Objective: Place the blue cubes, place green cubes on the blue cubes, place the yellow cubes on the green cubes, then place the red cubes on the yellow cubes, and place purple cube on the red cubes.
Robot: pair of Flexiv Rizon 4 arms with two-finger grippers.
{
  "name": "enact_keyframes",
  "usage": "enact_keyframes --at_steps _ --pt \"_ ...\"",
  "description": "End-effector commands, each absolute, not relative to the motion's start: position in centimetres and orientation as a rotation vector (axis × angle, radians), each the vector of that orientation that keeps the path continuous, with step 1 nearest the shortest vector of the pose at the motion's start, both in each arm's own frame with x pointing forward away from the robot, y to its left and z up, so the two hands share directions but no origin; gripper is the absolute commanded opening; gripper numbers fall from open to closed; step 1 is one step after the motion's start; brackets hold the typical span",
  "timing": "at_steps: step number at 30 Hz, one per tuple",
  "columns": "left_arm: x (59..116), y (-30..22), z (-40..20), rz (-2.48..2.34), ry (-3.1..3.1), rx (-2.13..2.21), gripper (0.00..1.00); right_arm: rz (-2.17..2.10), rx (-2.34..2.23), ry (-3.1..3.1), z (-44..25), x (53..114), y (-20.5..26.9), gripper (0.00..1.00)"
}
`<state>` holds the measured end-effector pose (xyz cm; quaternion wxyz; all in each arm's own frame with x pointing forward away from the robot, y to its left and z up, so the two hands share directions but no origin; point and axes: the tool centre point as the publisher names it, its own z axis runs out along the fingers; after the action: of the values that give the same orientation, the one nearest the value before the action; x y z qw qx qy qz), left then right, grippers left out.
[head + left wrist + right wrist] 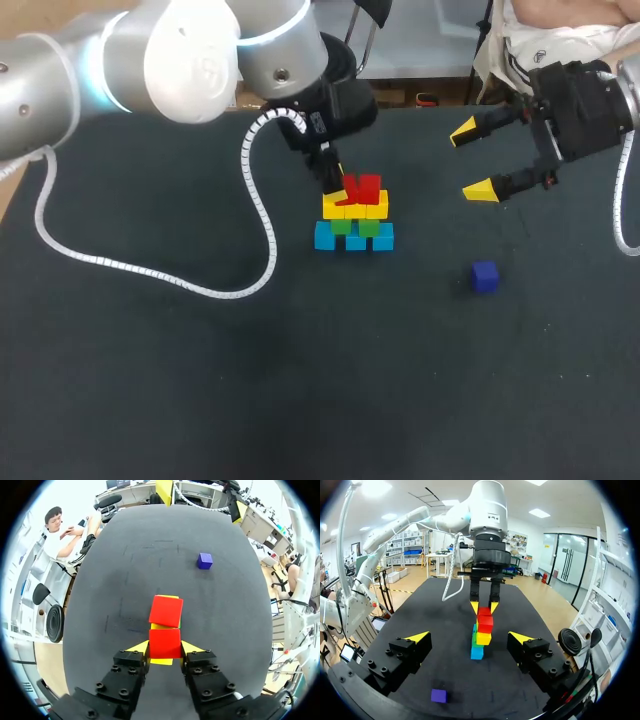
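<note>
Head view first. The stack stands mid-table, neatly tiered: blue cubes at the base, green cubes on them, yellow cubes above, and reds on top. The left gripper is right at the stack's top, on its left side, at a red cube. A second red cube sits beside that one on the yellow tier. The purple cube lies alone on the table, right of the stack on the camera's side and well apart from it. The right gripper hangs off to the stack's right, clear of it, with its fingers spread wide and nothing between them.

Left wrist view: here's the grasp! The left gripper has both yellow tips pressed against the red cube, one on each side. A yellow edge peeks out beneath it. The second red cube sits just ahead, turned a little askew. The purple cube lies on the table well beyond the stack.

Right wrist view: the stack rises ahead of the right gripper, whose fingers are parted and hold nothing. The left gripper comes down on the stack's top, its tips flanking the farther red cube. The purple cube rests on the table on the stack's near side.
</note>
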<state>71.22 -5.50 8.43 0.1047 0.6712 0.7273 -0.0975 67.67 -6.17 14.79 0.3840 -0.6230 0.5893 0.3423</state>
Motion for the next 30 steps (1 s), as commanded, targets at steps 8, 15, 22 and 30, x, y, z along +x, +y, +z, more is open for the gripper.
enact_keyframes --at_steps 8,15,22,30 --pt "71.4 -5.7 8.4 -0.29 2.146 1.982 0.47 0.873 -1.587 1.5 14.7 67.7 -6.2 1.0" --pt "71.5 -5.6 8.6 -0.285 2.153 1.969 1.0 0.873 -1.587 1.5 14.7 67.7 -6.2 1.0" --pt "71.5 -4.5 9.3 -0.242 2.193 1.906 1.0 0.873 -1.587 1.5 14.7 67.7 -6.2 1.0" --pt "69.9 -1.6 11.5 -0.168 2.16 1.783 1.0 0.873 -1.587 1.5 14.7 67.7 -6.2 1.0"
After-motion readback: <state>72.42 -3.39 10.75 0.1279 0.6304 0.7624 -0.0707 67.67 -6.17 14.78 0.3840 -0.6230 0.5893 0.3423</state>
